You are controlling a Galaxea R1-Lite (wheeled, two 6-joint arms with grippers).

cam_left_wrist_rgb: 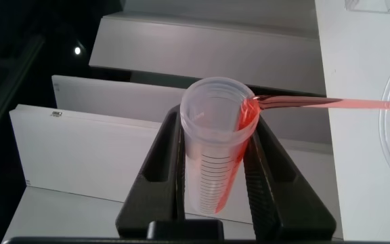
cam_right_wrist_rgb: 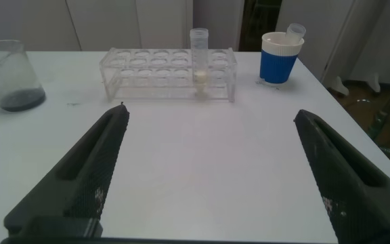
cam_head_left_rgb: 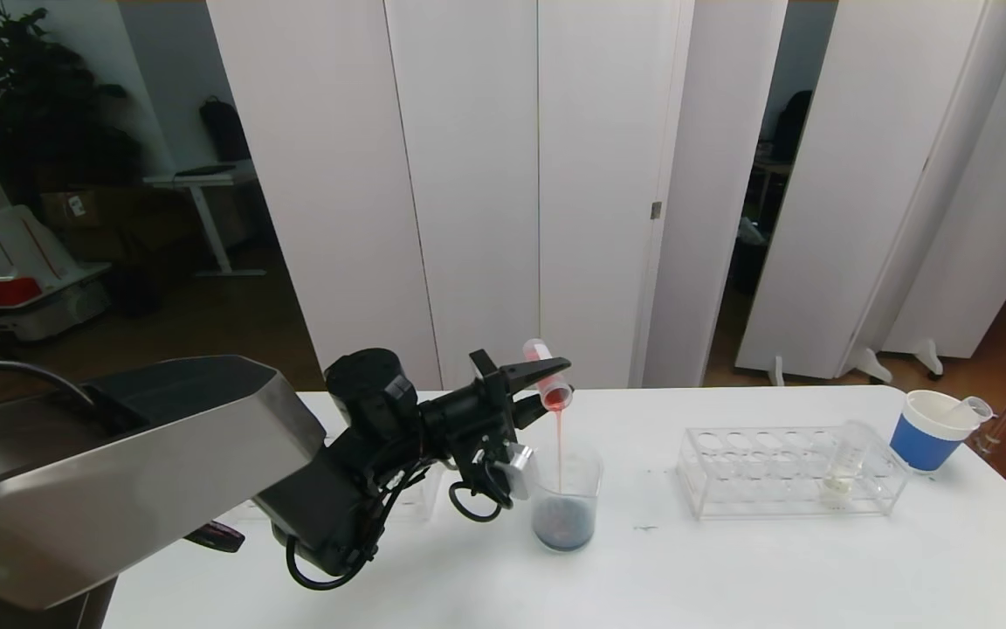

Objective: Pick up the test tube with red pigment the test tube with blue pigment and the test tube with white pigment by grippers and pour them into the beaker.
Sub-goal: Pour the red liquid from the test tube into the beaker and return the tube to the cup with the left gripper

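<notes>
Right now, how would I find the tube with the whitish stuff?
Look at the clear rack on the white table, right of the beaker. The test tube with white pigment stands alone in it, near the blue cup.

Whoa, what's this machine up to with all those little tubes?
It is mixing coloured liquids. Its left hand grips a tilted tube and pours red liquid into the beaker, which already holds a dark pool. A tube of whitish liquid waits in the clear rack. The right hand hovers open above the table.
</notes>
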